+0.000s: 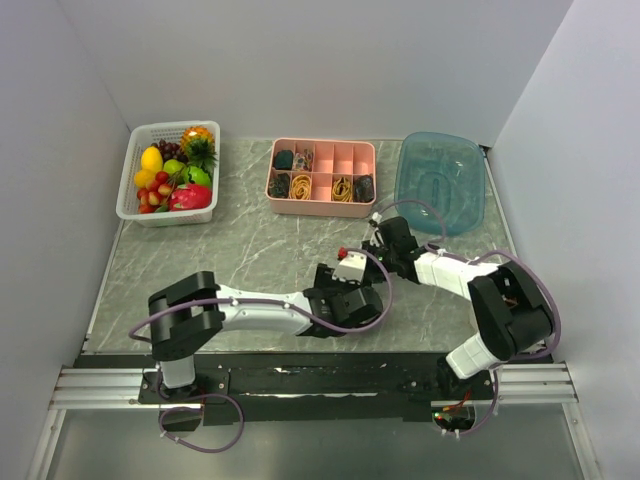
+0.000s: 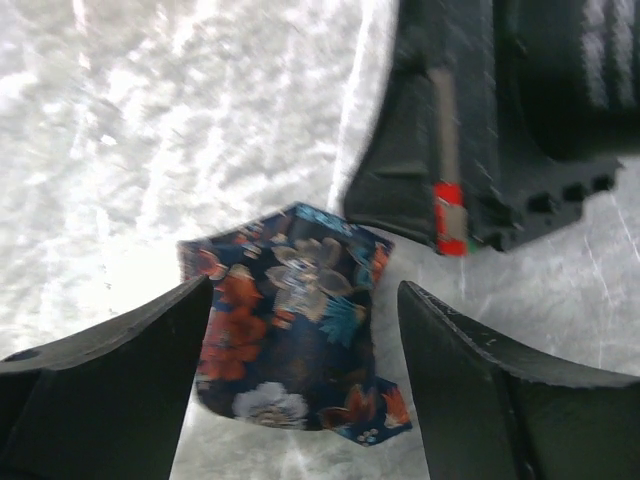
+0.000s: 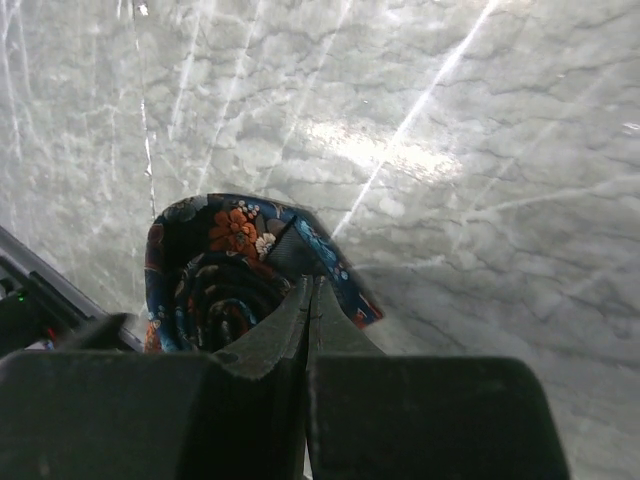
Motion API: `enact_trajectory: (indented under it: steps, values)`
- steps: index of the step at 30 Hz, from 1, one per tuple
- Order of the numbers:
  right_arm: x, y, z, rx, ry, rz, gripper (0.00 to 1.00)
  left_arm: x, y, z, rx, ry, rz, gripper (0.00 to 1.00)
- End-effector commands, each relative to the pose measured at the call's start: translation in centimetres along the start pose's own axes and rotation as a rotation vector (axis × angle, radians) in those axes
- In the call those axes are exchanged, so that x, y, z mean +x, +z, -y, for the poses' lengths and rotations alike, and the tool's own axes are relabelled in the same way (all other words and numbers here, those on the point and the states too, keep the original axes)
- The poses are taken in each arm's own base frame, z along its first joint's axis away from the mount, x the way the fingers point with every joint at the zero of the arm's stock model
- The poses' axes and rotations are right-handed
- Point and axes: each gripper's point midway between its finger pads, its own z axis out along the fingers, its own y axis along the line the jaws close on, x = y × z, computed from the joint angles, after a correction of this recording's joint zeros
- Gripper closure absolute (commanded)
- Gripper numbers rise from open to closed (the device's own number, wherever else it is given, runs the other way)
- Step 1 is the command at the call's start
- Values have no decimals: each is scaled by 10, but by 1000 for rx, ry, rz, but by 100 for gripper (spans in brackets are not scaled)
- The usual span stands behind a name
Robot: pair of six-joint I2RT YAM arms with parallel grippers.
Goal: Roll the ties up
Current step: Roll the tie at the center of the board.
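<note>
One tie point(image 2: 285, 320), dark navy with a reddish, blue and tan pattern, lies rolled into a coil on the grey marble table. My left gripper point(image 2: 305, 288) is open, one finger on each side of the roll; the left finger touches it and the right stands apart. My right gripper point(image 3: 310, 282) is shut, its tips against the outer flap of the roll point(image 3: 215, 270); no fabric shows between the jaws. Its black body point(image 2: 470, 130) sits just beyond the roll. In the top view both grippers point(image 1: 352, 285) point(image 1: 372, 255) meet at mid-table and hide the tie.
A pink divided tray point(image 1: 320, 210) at the back middle holds dark rolls and yellow-orange bands. A blue plastic tub point(image 1: 440, 225) stands at the back right. A white basket point(image 1: 135, 212) of toy fruit stands at the back left.
</note>
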Motion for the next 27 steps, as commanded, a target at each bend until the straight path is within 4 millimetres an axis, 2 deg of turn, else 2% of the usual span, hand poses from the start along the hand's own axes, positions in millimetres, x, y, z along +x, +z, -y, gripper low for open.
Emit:
enact_trajectory:
  steps: [1,2,5,7,9,10,11,12,13,14,15,16,17,19,20,22,24,26,27]
  values:
    - [-27,-15,-7,23,-38,73,100,-63,-20,-15,-22,-90,100,17]
    - [-30,-18,-10,17,-47,84,100,-72,-24,-21,-21,-103,106,16]
    - [-35,-29,-17,7,-65,104,100,-80,-35,-32,-12,-114,102,15]
    - [-33,-35,-20,-3,-70,108,100,-76,-39,-39,4,-114,82,16]
    - [-35,-44,-24,-15,-86,133,100,-78,-51,-34,98,-150,67,20]
    - [-33,-47,-25,-17,-90,130,100,-64,-52,-39,113,-142,43,25]
    - [-36,-53,-29,-24,-104,150,100,-65,-61,-36,179,-172,27,29]
    - [-36,-56,-29,-24,-109,154,100,-61,-65,-34,214,-185,13,35]
    - [-35,-59,-33,-39,-119,154,100,-50,-66,-34,252,-199,2,47]
    - [-37,-63,-36,-48,-133,170,100,-52,-73,-32,306,-227,5,57]
    - [-36,-65,-39,-63,-136,172,100,-45,-80,-20,390,-241,-28,71]
    - [-36,-66,-43,-83,-144,171,100,-33,-80,-19,427,-262,-34,94]
    - [-33,-67,-49,-118,-153,159,100,-31,-85,-14,478,-283,-39,99]
    - [-29,-67,-55,-148,-165,144,100,-6,-86,-8,536,-279,-99,99]
    - [-26,-66,-58,-160,-177,133,100,-6,-85,-2,562,-294,-90,99]
    - [-18,-63,-61,-175,-190,111,100,10,-86,3,611,-295,-122,99]
    - [-11,-60,-63,-193,-198,93,100,10,-90,16,682,-313,-105,99]
    - [-6,-57,-66,-209,-202,80,100,26,-88,23,719,-289,-136,99]
    - [-4,-55,-68,-218,-205,72,100,25,-87,29,739,-288,-123,99]
